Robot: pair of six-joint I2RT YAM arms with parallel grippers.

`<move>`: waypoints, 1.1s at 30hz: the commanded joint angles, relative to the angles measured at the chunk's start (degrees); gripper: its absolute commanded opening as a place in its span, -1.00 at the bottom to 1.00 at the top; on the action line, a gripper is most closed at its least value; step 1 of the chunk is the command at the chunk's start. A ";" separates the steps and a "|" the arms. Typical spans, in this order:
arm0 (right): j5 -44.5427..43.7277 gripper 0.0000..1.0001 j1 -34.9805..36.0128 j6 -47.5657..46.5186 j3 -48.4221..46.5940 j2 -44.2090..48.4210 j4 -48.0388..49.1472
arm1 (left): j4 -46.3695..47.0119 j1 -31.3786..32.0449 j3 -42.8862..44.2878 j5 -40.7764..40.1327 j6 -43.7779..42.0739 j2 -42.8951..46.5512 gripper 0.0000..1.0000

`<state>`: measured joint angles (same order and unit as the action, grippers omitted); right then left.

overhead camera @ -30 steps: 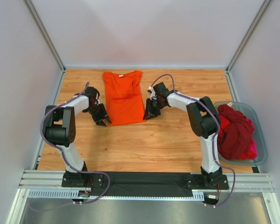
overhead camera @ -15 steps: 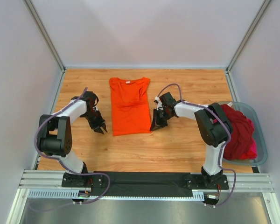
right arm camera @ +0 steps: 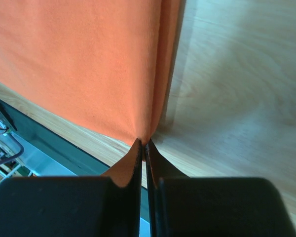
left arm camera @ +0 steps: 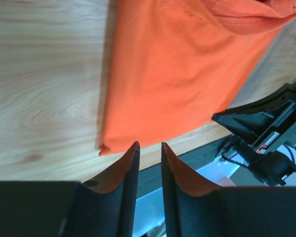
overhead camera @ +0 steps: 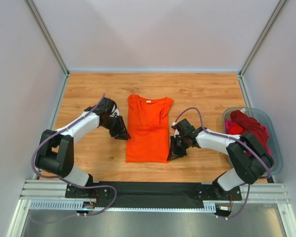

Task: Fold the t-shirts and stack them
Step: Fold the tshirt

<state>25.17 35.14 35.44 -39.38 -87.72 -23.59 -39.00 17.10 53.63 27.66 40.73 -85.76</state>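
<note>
From above, the orange t-shirt [overhead camera: 147, 131] lies flat on the wood-grain table [overhead camera: 89, 94]. It is smooth soft cloth folded into a narrow rectangle. Its long axis runs from far to near, with the round neck at the far end and the straight hem at the near end. The left gripper [overhead camera: 123, 133] sits just beside the shirt's left edge, about halfway along. The right gripper [overhead camera: 174, 153] is at the near right corner of the hem. Well out past the right gripper, a crumpled dark red t-shirt [overhead camera: 249, 131] fills a rounded grey-blue plastic tub [overhead camera: 277, 148].

In the left wrist view, the left gripper [left arm camera: 149, 148] has its dark, tapered fingers a narrow slit apart with nothing between them. The orange t-shirt [left arm camera: 172, 74] spreads ahead of the tips, its hem corner just left of them.

In the right wrist view, the right gripper [right arm camera: 144, 145] is pressed closed, pinching the folded corner of the orange t-shirt [right arm camera: 89, 64]. The fine knit cloth fans out ahead and to the left, and the pale table [right arm camera: 237, 74] lies to the right.
</note>
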 commanded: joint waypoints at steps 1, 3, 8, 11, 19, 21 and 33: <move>-3.90 -0.93 0.11 2.62 1.23 3.69 0.30 | 6.13 5.21 5.60 2.31 3.38 -4.85 -0.51; -3.99 -0.93 0.20 3.05 1.41 4.23 0.39 | 9.19 8.54 8.33 3.27 5.31 -8.98 -0.58; -4.07 -0.92 0.28 3.76 0.18 3.00 0.57 | 8.78 13.74 17.73 0.82 7.87 -18.46 -0.66; -4.51 -0.93 0.37 4.11 0.00 2.29 1.01 | 7.63 14.89 22.30 -0.85 8.13 -22.86 -0.67; -3.90 -0.93 0.64 5.25 0.27 1.77 1.97 | 3.68 14.63 32.84 -6.74 4.71 -31.21 -0.68; -3.90 -0.92 0.72 5.43 0.00 1.59 1.89 | 2.53 14.28 34.78 -8.14 3.05 -32.45 -0.68; -3.02 -0.92 0.73 5.69 -1.58 0.01 1.54 | -1.43 13.39 35.69 -11.92 -1.88 -24.56 -0.68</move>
<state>22.61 35.57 40.71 -38.76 -86.94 -23.31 -38.70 30.52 91.48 17.34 41.52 -116.84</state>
